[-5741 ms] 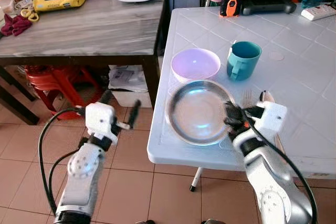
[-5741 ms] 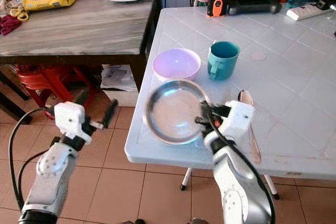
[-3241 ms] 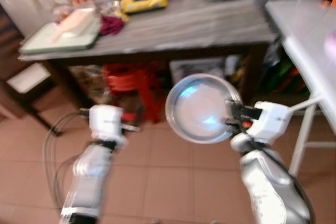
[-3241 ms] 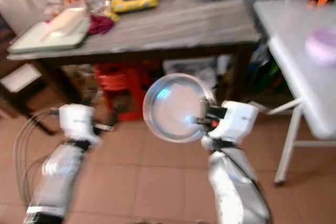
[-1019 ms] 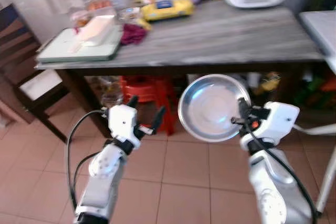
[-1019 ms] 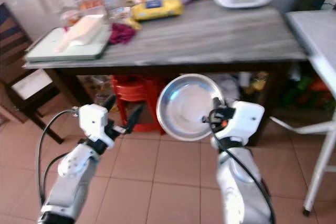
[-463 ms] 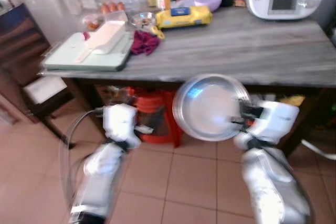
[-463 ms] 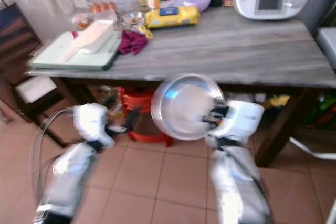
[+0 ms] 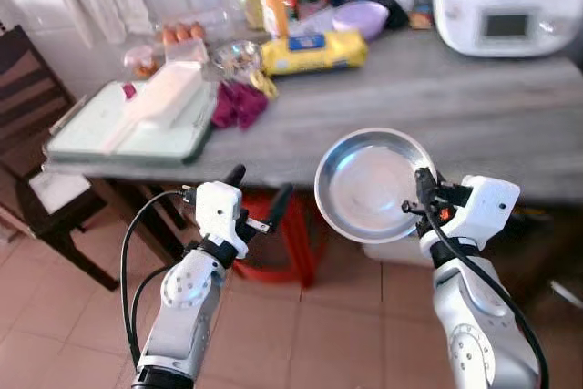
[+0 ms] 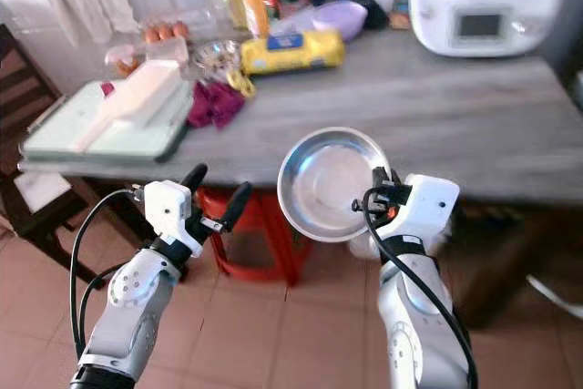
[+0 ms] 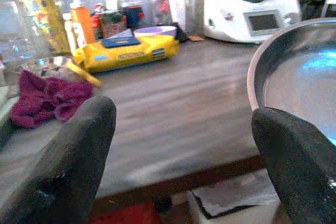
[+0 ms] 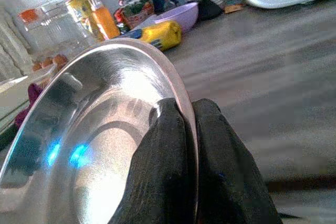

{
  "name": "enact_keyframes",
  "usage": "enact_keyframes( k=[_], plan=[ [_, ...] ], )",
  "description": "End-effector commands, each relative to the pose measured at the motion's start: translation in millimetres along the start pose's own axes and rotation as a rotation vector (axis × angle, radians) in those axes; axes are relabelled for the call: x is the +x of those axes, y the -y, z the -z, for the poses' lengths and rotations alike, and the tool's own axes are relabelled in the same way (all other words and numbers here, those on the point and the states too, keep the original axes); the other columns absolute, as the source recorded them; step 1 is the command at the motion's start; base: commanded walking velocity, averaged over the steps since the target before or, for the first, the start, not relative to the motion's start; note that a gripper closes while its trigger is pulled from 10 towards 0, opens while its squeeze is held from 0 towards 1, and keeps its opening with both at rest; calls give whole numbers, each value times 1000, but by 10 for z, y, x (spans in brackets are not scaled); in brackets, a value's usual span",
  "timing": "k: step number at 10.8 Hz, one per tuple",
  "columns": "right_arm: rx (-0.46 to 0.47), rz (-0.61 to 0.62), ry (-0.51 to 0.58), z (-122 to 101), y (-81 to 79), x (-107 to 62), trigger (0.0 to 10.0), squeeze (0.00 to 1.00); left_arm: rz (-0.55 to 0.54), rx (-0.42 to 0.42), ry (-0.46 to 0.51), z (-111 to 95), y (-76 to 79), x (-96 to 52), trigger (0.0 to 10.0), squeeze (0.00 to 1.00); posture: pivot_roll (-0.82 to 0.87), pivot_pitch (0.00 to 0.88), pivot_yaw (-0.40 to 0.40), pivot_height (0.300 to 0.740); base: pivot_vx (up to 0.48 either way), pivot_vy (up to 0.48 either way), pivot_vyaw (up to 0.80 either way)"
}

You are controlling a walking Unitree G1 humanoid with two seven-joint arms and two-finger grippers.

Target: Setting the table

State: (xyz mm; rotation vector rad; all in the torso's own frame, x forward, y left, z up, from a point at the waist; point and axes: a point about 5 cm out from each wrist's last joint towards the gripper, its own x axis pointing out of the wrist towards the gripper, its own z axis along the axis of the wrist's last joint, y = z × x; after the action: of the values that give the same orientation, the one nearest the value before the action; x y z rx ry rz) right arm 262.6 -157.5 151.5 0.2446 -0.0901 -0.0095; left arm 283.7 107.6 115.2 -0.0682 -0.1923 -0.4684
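A round steel plate (image 9: 373,185) is held up in the air just before the front edge of the grey wooden table (image 9: 474,111). My right gripper (image 9: 422,194) is shut on the plate's right rim; in the right wrist view its fingers (image 12: 173,156) pinch the rim of the steel plate (image 12: 94,150). My left gripper (image 9: 257,190) hangs open and empty at the left, below the table edge; its fingers (image 11: 73,156) stand wide apart in the left wrist view, with the plate's edge (image 11: 294,77) beside them.
On the table stand a white kitchen machine (image 9: 506,2), a yellow packet (image 9: 314,50), a purple bowl (image 9: 362,17), a maroon cloth (image 9: 239,102), bottles (image 9: 273,6) and a green tray (image 9: 127,125). A red stool (image 9: 291,234) sits under the table. A dark chair (image 9: 27,125) is at the left.
The camera has come closer to the grey table, which now fills more of the view. The plate stays in my right gripper; the left gripper is still open.
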Motion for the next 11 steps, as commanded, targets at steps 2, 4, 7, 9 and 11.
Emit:
enact_keyframes(
  k=[2, 4, 7, 9, 11],
  plan=[
    [27, -20, 27, -50, -78, 11, 10000, 0, -12, 26, -3, -11, -78, -37, 10000, 0, -108, 91, 127, 740, 480, 0, 0],
    [10, 16, 39, -65, -37, 22, 10000, 0, -5, 28, -12, 7, -69, -60, 10000, 0, -105, 91, 123, 740, 351, 0, 0],
    [14, 89, 64, -133, 75, 19, 10000, 0, 86, 16, -17, 17, -34, -199, 10000, 0, -108, 96, 119, 740, 107, 0, 0],
    [22, 167, 68, -160, 181, -21, 10000, 0, 159, -2, -24, -3, -46, -300, 10000, 0, -114, 100, 116, 740, 0, 0, 0],
    [16, 200, 49, -140, 227, -55, 10000, 0, 280, 8, -51, -20, -21, -374, 10000, 0, -115, 99, 116, 740, 0, 0, 0]
  ],
)
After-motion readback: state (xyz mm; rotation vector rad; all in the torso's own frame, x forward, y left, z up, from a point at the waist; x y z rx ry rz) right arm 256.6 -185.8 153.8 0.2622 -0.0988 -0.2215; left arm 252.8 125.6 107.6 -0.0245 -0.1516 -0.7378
